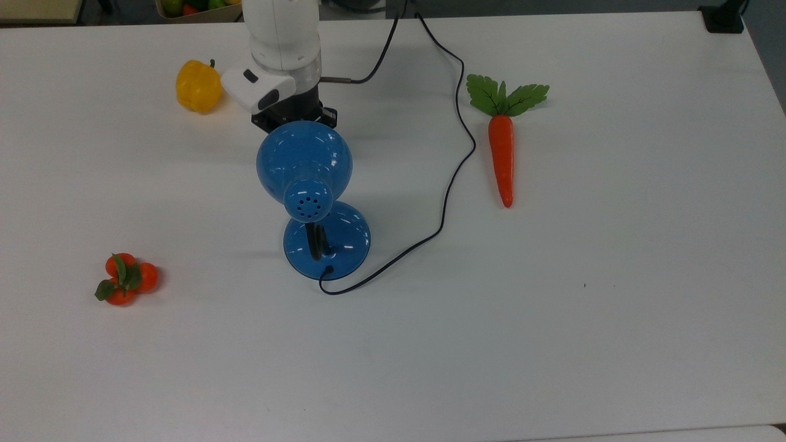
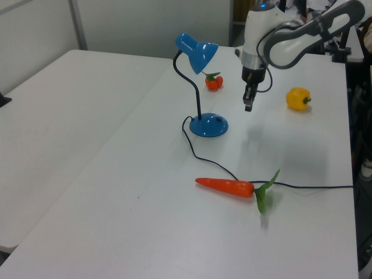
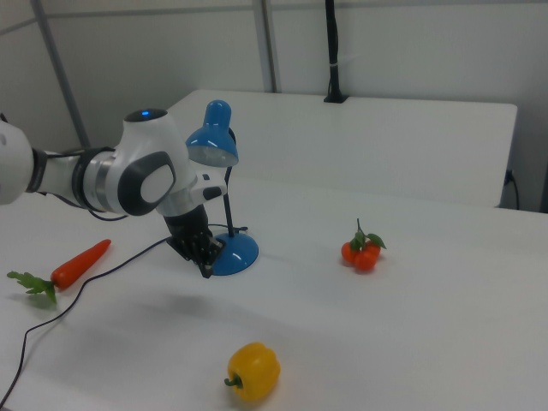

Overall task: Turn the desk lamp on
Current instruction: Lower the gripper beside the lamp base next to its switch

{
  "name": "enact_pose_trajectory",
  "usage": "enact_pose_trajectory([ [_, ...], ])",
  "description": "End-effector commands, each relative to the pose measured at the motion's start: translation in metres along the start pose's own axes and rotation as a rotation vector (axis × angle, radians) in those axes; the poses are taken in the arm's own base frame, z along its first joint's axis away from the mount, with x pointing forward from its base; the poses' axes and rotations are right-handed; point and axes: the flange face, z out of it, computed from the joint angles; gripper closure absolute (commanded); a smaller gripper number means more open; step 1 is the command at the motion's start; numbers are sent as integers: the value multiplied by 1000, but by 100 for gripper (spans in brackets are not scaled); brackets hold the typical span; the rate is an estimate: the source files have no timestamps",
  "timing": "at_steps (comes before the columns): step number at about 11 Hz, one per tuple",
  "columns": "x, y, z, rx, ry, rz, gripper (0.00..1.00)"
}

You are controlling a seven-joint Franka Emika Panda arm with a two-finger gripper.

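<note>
The desk lamp [image 1: 313,196] stood near the middle of the white table [image 1: 614,337], well away from every edge, its dome shade [image 1: 304,156] unlit as far as could be judged and its round base [image 1: 328,242] flat on the surface. Its black cord [image 1: 457,159] ran from the base in a loose curve to the table's far edge in the top view.

Items on the table, taken from the top view's left to the top view's right:

1. A cluster of small tomatoes [image 1: 124,279] lay toward the table's left edge, well apart from the lamp.
2. A yellow bell pepper [image 1: 198,86] lay near the far edge, just beside the arm.
3. The gripper [image 2: 249,103] hung in the air above the table on the far side of the shade, pointing down, with its tip apart from the lamp. Its fingers looked pressed together into a single narrow point, and they held nothing.
4. A carrot [image 1: 502,153] with green leaves lay on the far side of the cord, toward the table's right edge.

Task status: not complete. The arm was at the approach stage, and no contact with the lamp was visible. The switch could not be located with certainty; a small dark spot on the base [image 2: 217,118] in the left view may have been it. Remaining, by my estimate: lower the closed tip onto the switch, press, then confirm light in the shade.
</note>
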Motion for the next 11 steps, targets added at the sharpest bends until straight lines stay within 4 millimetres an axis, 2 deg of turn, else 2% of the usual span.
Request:
enact_pose_trajectory([
  [1,8,-6,18,-13,112,-40,100],
  [5,23,-13,28,-8,238,-41,100],
  [11,31,-34,20,9,295,-71,100],
])
